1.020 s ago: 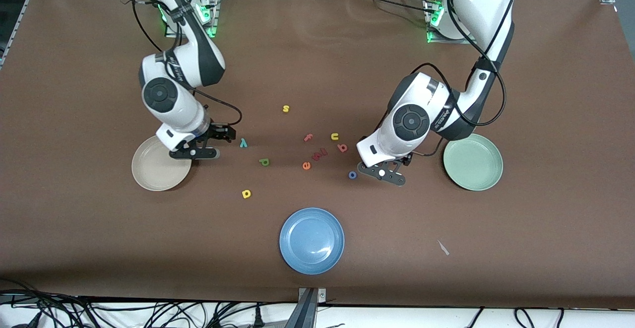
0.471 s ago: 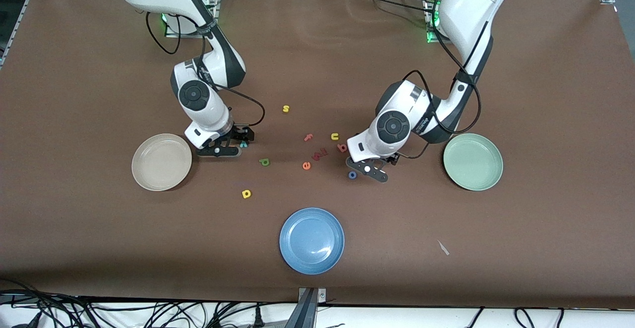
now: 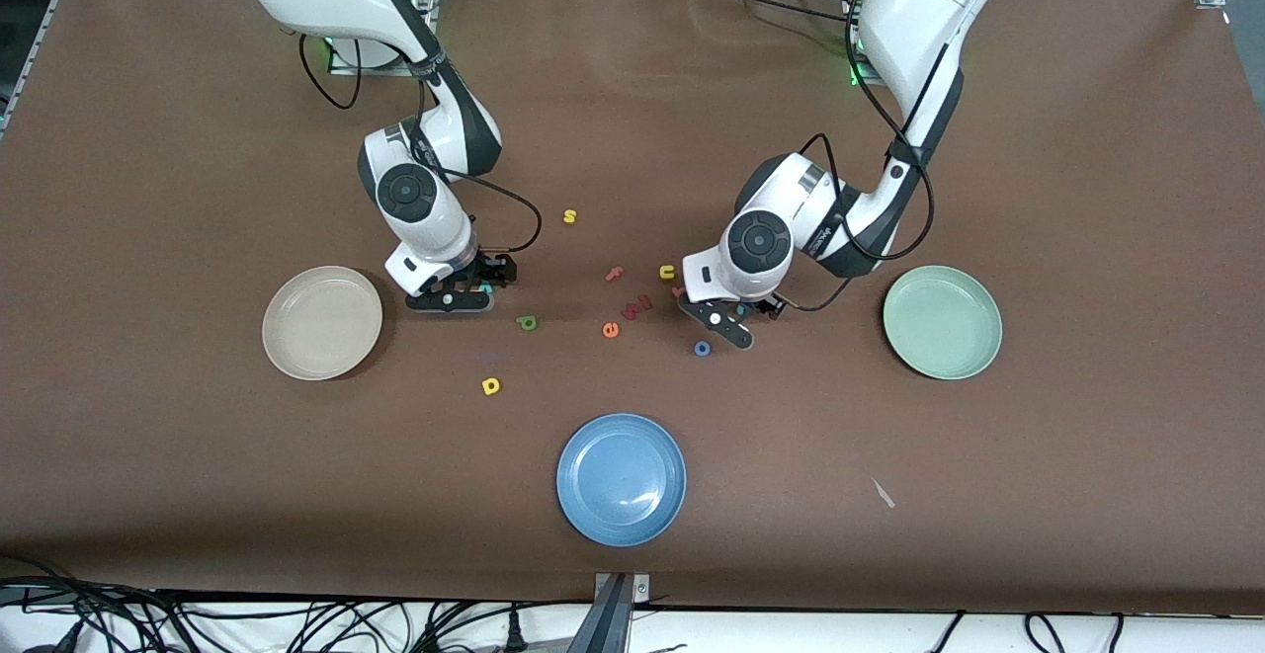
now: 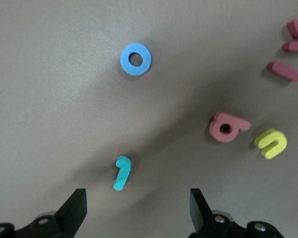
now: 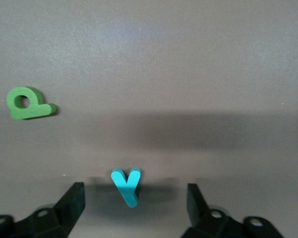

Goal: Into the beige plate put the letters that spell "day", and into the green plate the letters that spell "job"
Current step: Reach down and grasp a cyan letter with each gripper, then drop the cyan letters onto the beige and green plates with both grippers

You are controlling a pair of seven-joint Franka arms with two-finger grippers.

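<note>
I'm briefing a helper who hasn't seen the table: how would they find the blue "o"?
Start at the pale green plate and look toward the table's middle. Near the left gripper lies the small blue ring "o", the only ring-shaped, blue letter.

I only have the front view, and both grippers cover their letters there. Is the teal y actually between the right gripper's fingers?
Observer: Yes. The right wrist view shows the teal y flat on the table, with the right gripper around it, jaws open and touching nothing.
Operator: And the left one?
Observer: The left gripper is open over the teal j, which lies off centre between the jaws, untouched.
Operator: Anything else inside its span?
Observer: No. The blue o and the red b lie outside it.
</note>
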